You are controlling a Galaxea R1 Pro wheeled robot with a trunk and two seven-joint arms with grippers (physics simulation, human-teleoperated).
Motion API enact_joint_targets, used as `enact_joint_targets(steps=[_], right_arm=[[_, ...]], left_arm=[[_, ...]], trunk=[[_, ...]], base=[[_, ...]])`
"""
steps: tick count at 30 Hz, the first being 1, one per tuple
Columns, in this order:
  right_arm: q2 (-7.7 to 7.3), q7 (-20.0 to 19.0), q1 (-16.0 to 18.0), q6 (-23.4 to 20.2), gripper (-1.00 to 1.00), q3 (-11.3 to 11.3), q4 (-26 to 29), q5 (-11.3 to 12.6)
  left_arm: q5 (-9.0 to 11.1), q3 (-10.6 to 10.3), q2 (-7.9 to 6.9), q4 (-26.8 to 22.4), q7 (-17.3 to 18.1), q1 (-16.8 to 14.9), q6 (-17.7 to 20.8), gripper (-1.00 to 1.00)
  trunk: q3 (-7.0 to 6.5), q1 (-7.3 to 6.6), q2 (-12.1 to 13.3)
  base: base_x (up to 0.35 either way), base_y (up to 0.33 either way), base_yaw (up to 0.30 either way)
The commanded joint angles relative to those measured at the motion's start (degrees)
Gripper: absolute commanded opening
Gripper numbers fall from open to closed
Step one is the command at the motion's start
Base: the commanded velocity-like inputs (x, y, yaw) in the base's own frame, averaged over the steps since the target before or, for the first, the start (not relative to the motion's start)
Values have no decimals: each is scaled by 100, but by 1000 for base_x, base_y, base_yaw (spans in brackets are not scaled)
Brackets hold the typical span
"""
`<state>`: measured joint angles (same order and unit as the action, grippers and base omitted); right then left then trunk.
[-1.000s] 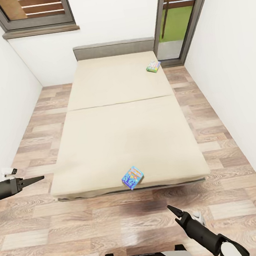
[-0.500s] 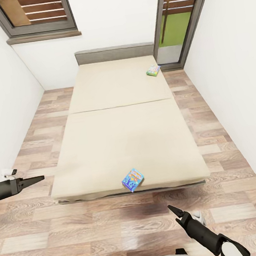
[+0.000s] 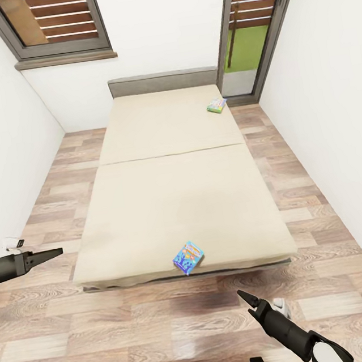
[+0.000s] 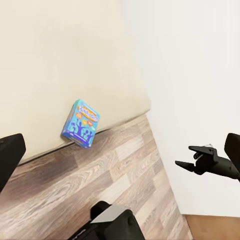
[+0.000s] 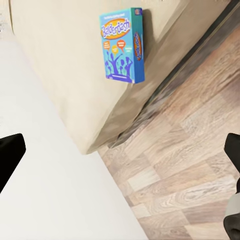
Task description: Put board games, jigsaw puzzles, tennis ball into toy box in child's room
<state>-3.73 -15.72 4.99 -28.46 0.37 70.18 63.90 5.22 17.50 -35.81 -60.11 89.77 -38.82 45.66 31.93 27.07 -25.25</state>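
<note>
At bed's foot edge, blue game [image 3: 188, 257] lies flat on the mattress, one corner just at the lip, long axis skewed to the edge. Second game [image 3: 217, 105], pale green, sits far up the bed [image 3: 178, 204] near the headboard's right end, by the glazed door [image 3: 252, 28]. Both are untouched; neither is in the toy box yet.

Right gripper [image 3: 246, 300] hangs over the floor [image 3: 108, 322] just short of the bed, tips aimed up and left toward the blue game, which lies ahead and a little to its left. Fingers are wide open and hold nothing. Left gripper [image 3: 54, 253] is out by the left wall, pointing right, well apart from the blue game, its fingers wide apart and bare.

Judgement: right arm is the nearer one, so the blue game goes first. The far game needs the base moved up the bed's side.

Right wrist view: blue game [image 5: 123, 45] shown close, printed face up, spine visible, sitting at the mattress foot edge with its overhang slight if any. Left wrist view: same game [image 4: 81, 123] from the side, with the right gripper [image 4: 182, 162] low beside the bed.
</note>
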Motion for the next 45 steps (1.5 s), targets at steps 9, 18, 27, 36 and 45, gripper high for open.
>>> enact_joint_targets(steps=[9,18,27,36,45], right_arm=[[-13,1,2,-19,100,5,-1,35],[-5,-1,2,-19,100,6,4,35],[-10,0,2,-19,100,4,3,35],[-10,0,2,-19,100,0,2,35],[-8,2,2,-19,100,0,-3,35]], left_arm=[[-2,-1,1,0,23,-3,57,100],[-3,-1,3,0,23,-3,57,100],[-3,-1,2,0,23,-3,57,100],[-2,-1,3,16,23,-3,57,100],[-3,-1,4,17,23,-3,57,100]], trunk=[[-79,3,-8],[-165,3,-8],[-251,3,-8],[-337,3,-8],[-423,3,-8]], base=[[0,0,0],[0,0,0],[0,0,0],[0,0,0],[0,0,0]])
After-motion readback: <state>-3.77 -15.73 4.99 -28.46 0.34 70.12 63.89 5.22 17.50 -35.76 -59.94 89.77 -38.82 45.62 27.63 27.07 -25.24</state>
